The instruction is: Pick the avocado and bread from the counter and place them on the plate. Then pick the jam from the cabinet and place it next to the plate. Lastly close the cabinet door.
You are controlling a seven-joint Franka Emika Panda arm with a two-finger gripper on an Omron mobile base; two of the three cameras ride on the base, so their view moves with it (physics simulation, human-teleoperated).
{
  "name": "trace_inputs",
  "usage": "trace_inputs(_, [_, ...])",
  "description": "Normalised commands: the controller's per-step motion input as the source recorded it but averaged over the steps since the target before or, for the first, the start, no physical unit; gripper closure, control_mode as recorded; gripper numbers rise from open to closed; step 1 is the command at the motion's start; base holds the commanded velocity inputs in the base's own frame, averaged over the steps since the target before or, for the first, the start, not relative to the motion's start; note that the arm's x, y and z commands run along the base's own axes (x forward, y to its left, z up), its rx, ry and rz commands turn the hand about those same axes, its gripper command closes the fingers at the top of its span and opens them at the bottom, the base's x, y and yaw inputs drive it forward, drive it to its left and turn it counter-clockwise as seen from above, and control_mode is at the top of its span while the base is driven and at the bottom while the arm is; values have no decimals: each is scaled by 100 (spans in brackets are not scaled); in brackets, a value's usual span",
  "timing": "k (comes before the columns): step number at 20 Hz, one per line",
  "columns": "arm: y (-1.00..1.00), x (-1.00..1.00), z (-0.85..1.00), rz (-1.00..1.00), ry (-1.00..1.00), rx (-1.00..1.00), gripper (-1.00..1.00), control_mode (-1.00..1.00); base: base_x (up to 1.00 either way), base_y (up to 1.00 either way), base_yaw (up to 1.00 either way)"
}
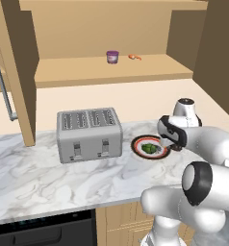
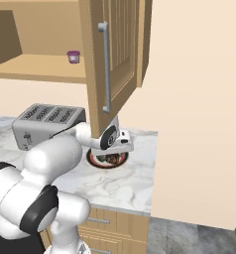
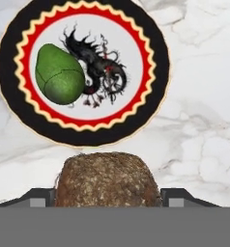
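Note:
The bread (image 3: 107, 178), a dark brown chunk, sits between my two fingertips in the hand view, so my gripper (image 3: 107, 198) is shut on it. Just beyond it lies the plate (image 3: 155, 43) with the green avocado (image 3: 59, 73) resting on the left of its white centre. In the left base view my gripper (image 1: 176, 144) hovers at the right edge of the plate (image 1: 135, 143), where the avocado (image 1: 149, 148) shows. The purple jam (image 1: 112, 56) stands on the open cabinet's shelf (image 1: 111, 74); the jam (image 2: 73, 56) also shows in the right base view.
A silver toaster (image 1: 89, 134) stands on the marble counter (image 1: 63, 182) left of the plate. A tiny orange item (image 1: 134, 57) lies beside the jam. The open right cabinet door (image 2: 112, 59) hangs out above my hand; the left door (image 1: 15, 72) is open too.

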Motion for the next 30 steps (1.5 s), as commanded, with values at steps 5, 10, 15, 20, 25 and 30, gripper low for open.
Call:
trace_inputs(5, [17,30,0,0,0,0,100,-100,0,0,0])
trace_inputs(10, [19,36,0,0,0,1,100,-100,0,0,0])
trace_inputs(15, [15,28,0,0,0,0,100,-100,0,0,0])
trace_inputs(20, [0,9,-2,0,0,0,100,-100,0,0,0])
trace_inputs(25, [0,3,-2,0,0,0,100,-100,0,0,0])
trace_inputs(30, [0,2,-4,0,0,0,100,-100,0,0,0])
